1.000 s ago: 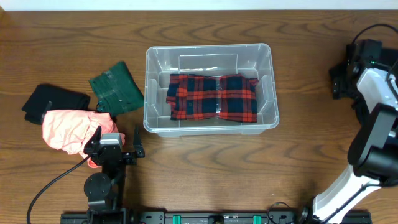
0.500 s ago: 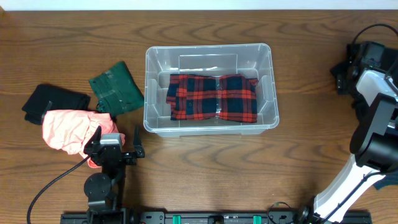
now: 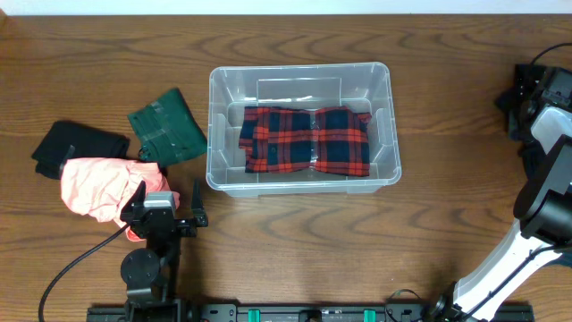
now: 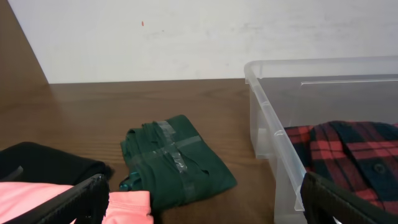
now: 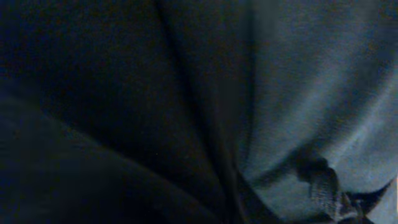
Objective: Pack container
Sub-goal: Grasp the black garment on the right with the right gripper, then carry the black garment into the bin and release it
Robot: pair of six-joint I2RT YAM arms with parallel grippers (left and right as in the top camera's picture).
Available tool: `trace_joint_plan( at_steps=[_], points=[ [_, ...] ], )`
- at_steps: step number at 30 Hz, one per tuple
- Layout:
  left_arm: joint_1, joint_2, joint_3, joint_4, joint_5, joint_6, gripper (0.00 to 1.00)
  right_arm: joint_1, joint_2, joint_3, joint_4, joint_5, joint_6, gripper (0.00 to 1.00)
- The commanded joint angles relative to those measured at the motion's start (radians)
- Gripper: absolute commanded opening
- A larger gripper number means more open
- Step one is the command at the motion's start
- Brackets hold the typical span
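The clear plastic container stands mid-table, and a folded red-and-black plaid cloth lies inside it. In the left wrist view the container and the plaid cloth are on the right. A folded green cloth lies left of the bin, also seen as the green cloth ahead of my left gripper. That gripper is open and holds nothing. My right arm reaches to the table's right edge. Dark blue-grey fabric fills the right wrist view and the fingers do not show.
A black cloth and a pink cloth lie at the left, the pink one below my left gripper. The pink cloth sits by the left finger. A white wall stands behind the table.
My right arm has swung further right, toward the table's edge. The left arm, the cloths and the container have not moved.
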Motion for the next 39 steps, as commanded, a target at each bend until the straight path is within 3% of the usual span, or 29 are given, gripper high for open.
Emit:
trace_joint_plan(
  at_steps=[1, 7, 11, 18, 26, 33, 39],
  points=[
    [0.003, -0.006, -0.026, -0.017, 0.006, -0.009, 0.98, 0.006, 0.071, -0.037, -0.042, -0.083, 0.016, 0.15],
    [0.003, -0.006, -0.026, -0.017, 0.006, -0.009, 0.98, 0.075, -0.004, -0.037, -0.056, -0.083, 0.069, 0.10],
    [0.003, -0.006, -0.026, -0.017, 0.006, -0.008, 0.98, 0.139, -0.135, -0.037, -0.056, -0.084, 0.069, 0.01],
    [0.003, -0.006, -0.026, -0.017, 0.006, -0.009, 0.98, 0.302, -0.444, -0.037, -0.061, -0.087, 0.061, 0.01],
    [0.003, -0.006, -0.026, -0.017, 0.006, -0.009, 0.98, 0.593, -0.730, -0.037, -0.092, -0.086, 0.023, 0.01],
    [0.003, -0.006, -0.026, -0.017, 0.006, -0.009, 0.98, 0.875, -0.764, -0.037, -0.114, -0.087, -0.003, 0.01],
    [0.003, -0.006, -0.026, -0.017, 0.006, -0.009, 0.98, 1.016, -0.682, -0.037, -0.117, -0.087, -0.003, 0.01]
  ],
)
